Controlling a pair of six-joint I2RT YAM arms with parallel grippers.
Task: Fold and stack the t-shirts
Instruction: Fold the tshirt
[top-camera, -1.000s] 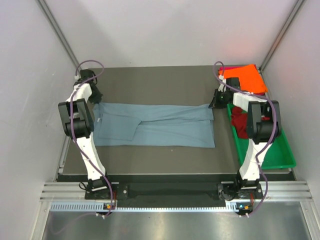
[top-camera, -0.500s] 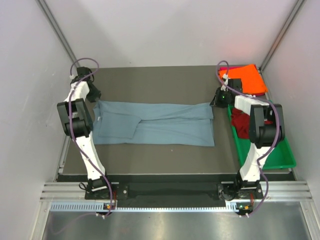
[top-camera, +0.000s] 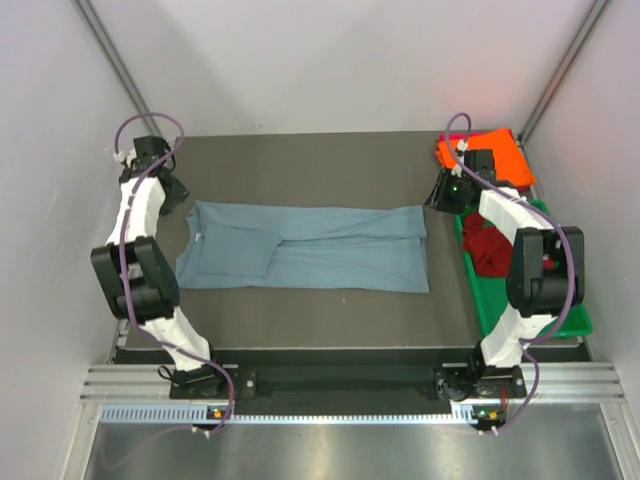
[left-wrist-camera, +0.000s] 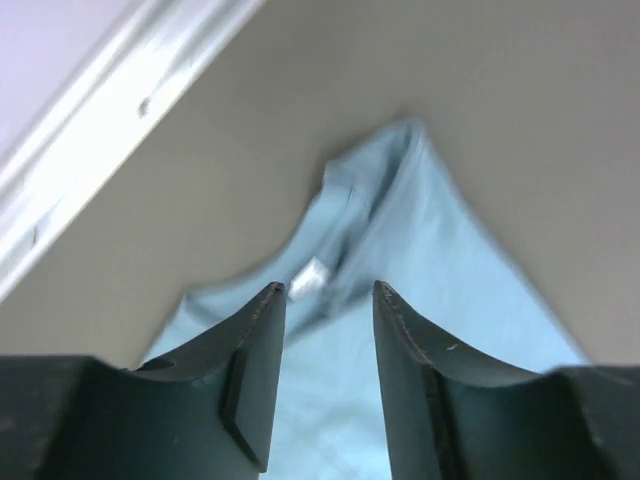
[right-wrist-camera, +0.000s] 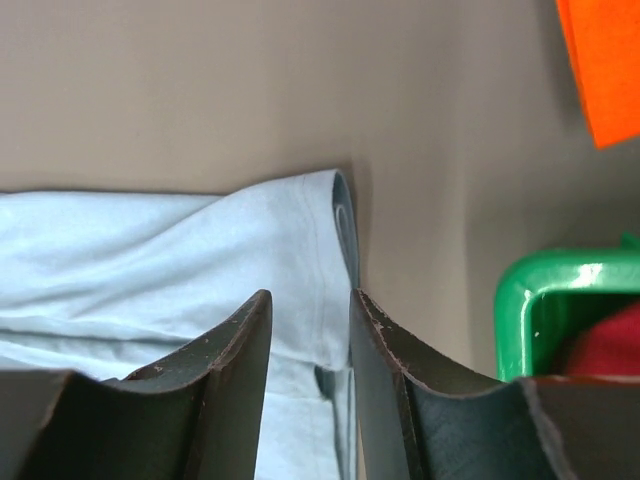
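A blue-grey t-shirt (top-camera: 305, 250) lies folded into a long band across the dark table (top-camera: 300, 165). My left gripper (top-camera: 172, 192) hangs open above and just off its left, collar end (left-wrist-camera: 345, 235), nothing between the fingers (left-wrist-camera: 250, 370). My right gripper (top-camera: 440, 195) is open too, off the band's right far corner (right-wrist-camera: 320, 215), holding nothing. An orange t-shirt (top-camera: 495, 155) lies folded at the back right over a pink one whose edge barely shows. A dark red t-shirt (top-camera: 488, 245) lies bunched in the green tray (top-camera: 545, 315).
White walls close in on both sides, with a metal rail (left-wrist-camera: 110, 130) along the table's left edge. The green tray's rim (right-wrist-camera: 545, 290) is close to the right of my right gripper. The arms' bases stand at the near edge.
Both grippers have opened and let go of the blue-grey shirt's ends, then drawn back outward and up. The shirt has settled flat on the table.
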